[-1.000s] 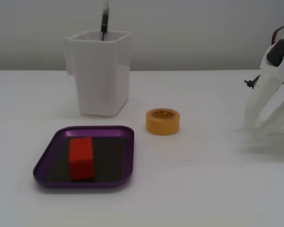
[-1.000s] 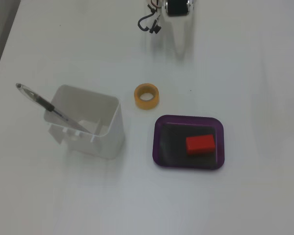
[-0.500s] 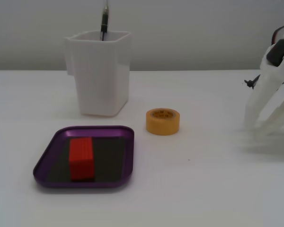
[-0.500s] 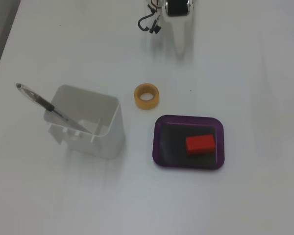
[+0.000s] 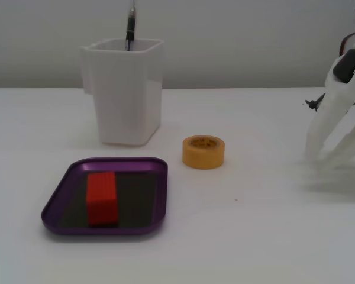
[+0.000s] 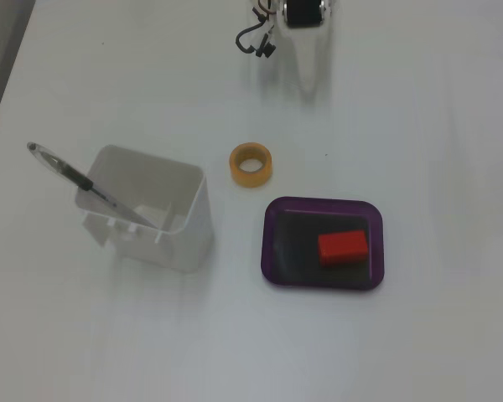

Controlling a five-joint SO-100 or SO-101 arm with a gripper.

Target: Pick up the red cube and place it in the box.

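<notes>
The red cube [image 5: 101,198] lies flat inside the box [image 5: 59,204], a shallow purple tray at the front left of a fixed view. In the other fixed view the red cube [image 6: 343,248] sits right of centre in the box [image 6: 272,243]. My gripper [image 5: 320,162] is far to the right, its white fingers pointing down to the table closed together, holding nothing. Seen from above, my gripper [image 6: 307,77] is at the top edge, well away from the tray.
A tall white square cup [image 5: 127,94] with a pen [image 5: 130,26] in it stands behind the tray. A yellow tape roll [image 5: 203,151] lies between the tray and my gripper. Seen from above, the cup [image 6: 155,209] is left of the tape roll [image 6: 251,164].
</notes>
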